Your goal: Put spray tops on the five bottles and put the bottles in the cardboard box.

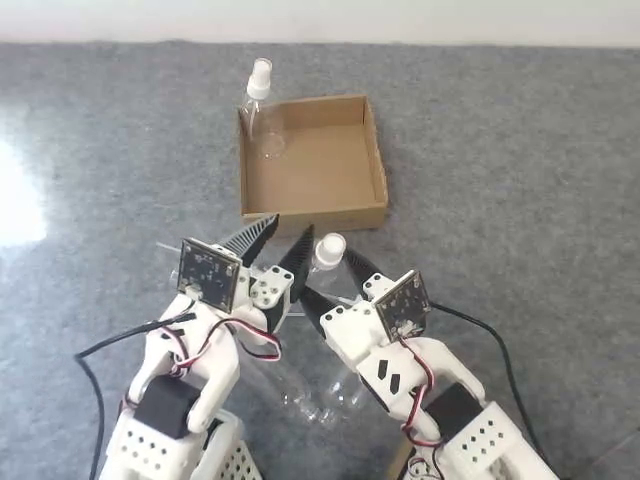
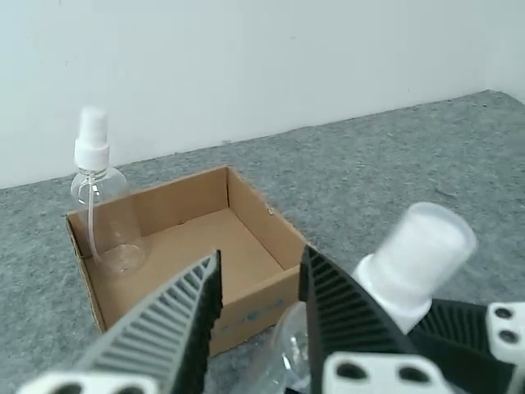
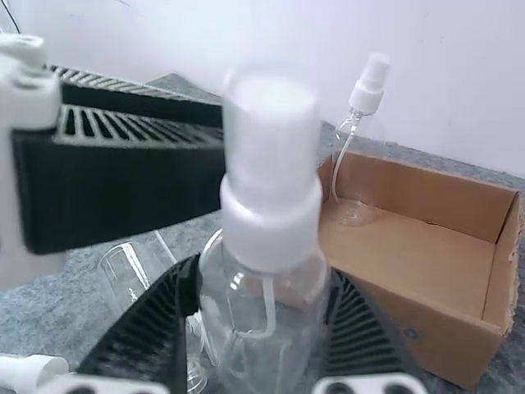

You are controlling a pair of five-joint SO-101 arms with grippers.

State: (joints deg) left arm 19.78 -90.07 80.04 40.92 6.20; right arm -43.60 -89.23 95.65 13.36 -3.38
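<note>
Between the right fingers (image 3: pixel 361 328): held bottle (image 3: pixel 262 304), spray top (image 3: pixel 267 156) on, clamped, not yet boxed | left fingers (image 2: pixel 176 320): spread open, empty, just beside it | beyond both: cardboard box (image 1: pixel 315 214), one topped bottle (image 1: pixel 262 110) standing inside | behind the fingertips, on the table (image 1: pixel 520 150): bare bottles (image 1: pixel 320 395) to do, count unclear

bottle (image 1: pixel 262 125) in cardboard box (image 1: pixel 379 165) corner | second bottle (image 1: pixel 329 249) before box

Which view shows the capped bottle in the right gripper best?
The right wrist view: the bottle shows nearly full length, spray top on, gripped in the right gripper. The high view shows mostly its spray top. The left wrist view shows the top, with the body partly behind the left gripper.
</note>
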